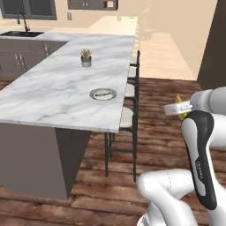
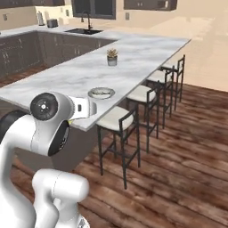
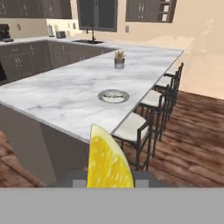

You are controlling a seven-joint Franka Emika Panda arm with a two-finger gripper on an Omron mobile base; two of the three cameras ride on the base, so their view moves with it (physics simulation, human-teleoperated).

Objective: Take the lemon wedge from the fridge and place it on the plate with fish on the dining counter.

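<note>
Left base view: the small round grey plate with fish [image 1: 103, 94] sits on the broad white marble dining counter [image 1: 53, 88]; the hand [image 1: 178, 108] hangs well apart, over the wooden floor.

Hand view: the hand [image 3: 109, 180] is clamped on the bright yellow lemon wedge [image 3: 107, 161], held upright between its dark fingers.

Plate with fish [image 3: 113, 96] on dining counter [image 3: 57, 100]

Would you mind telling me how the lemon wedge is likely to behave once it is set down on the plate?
The lemon wedge looks small and light, pinched in the end effector. Its curved rind may let it rock or tip over. The plate with fish has a raised rim, which would probably contain it.
</note>
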